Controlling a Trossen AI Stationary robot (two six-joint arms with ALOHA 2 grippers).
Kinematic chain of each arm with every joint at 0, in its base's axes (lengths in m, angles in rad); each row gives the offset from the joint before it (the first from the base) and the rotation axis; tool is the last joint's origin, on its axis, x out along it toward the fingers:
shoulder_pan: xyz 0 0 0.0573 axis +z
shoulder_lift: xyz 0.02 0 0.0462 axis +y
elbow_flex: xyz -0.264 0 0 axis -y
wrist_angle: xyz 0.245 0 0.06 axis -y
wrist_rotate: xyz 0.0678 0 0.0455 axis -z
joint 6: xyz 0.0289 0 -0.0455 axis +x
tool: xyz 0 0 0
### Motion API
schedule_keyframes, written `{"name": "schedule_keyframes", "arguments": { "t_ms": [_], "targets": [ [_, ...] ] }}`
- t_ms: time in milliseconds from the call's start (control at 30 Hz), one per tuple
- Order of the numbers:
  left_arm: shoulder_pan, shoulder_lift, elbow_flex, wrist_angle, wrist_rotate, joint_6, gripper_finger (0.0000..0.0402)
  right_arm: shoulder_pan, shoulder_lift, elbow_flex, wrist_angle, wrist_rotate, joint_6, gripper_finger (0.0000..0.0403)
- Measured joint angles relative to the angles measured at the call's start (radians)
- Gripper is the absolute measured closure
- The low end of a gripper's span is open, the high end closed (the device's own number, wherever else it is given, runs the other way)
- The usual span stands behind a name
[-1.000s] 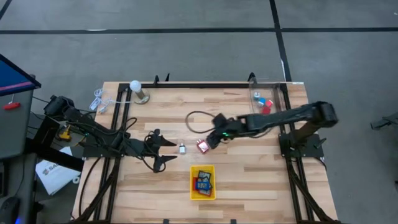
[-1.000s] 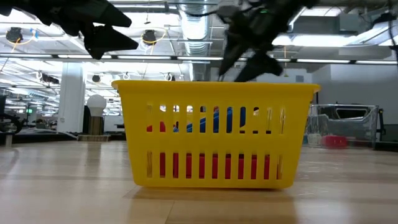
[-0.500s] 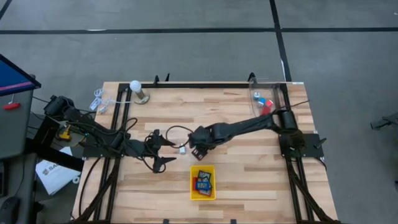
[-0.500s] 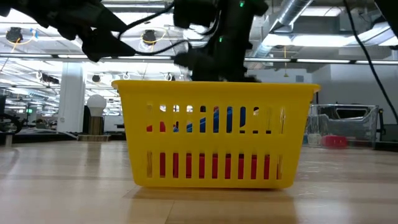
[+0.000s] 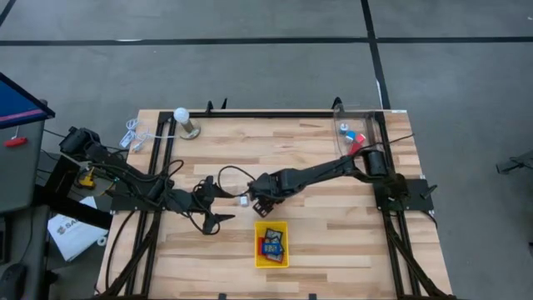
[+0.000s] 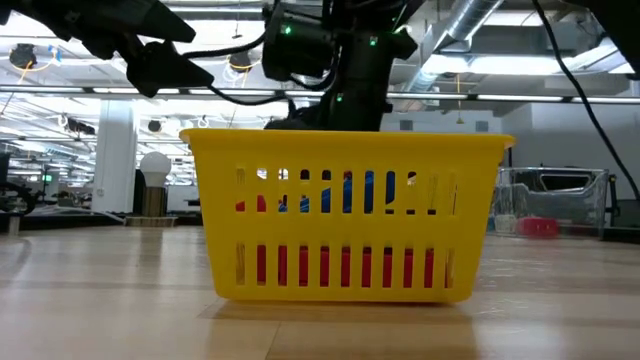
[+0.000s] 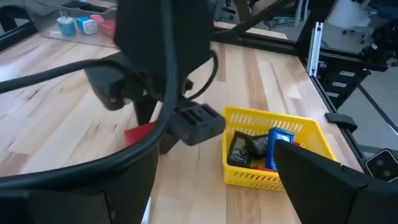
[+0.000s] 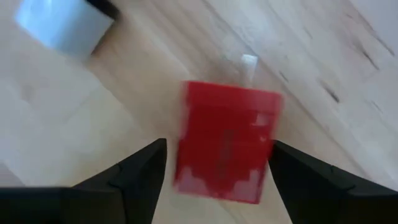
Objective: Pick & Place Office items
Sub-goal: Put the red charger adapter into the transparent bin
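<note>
Just above the yellow tray (image 5: 271,259), the right gripper (image 5: 263,202) hangs with its jaws spread, a flat red piece (image 8: 225,142) lying on the wooden table (image 5: 333,175) between the fingers (image 8: 144,169). Beside it the left gripper (image 5: 218,205) waits, jaws apart.

Yellow slatted tray (image 6: 345,215) holding red, blue items (image 6: 366,192), dark arms above

Red office item (image 8: 224,142), yellow tray (image 5: 271,245)
</note>
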Motion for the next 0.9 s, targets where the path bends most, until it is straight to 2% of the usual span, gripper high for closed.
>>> {"name": "schedule_keyframes", "arguments": {
  "t_ms": [367,467,600,900],
  "targets": [
    [0.000,0.000,0.000,0.026,0.028,0.001,0.0087,-0.014,0.003,-0.019,-0.008,0.033,-0.013,0.0136],
    [0.000,0.000,0.000,0.026,0.028,0.002,0.0085,-0.021,0.003,-0.019,-0.042,0.079,-0.043,0.0155],
    [0.000,0.000,0.000,0.026,0.028,0.002,0.0085,-0.026,0.001,-0.020,-0.036,0.100,-0.086,0.0199],
    [0.000,0.000,0.000,0.025,0.031,0.005,0.0085,-0.036,0.000,-0.020,-0.029,0.103,-0.106,0.0194]
  ]
}}
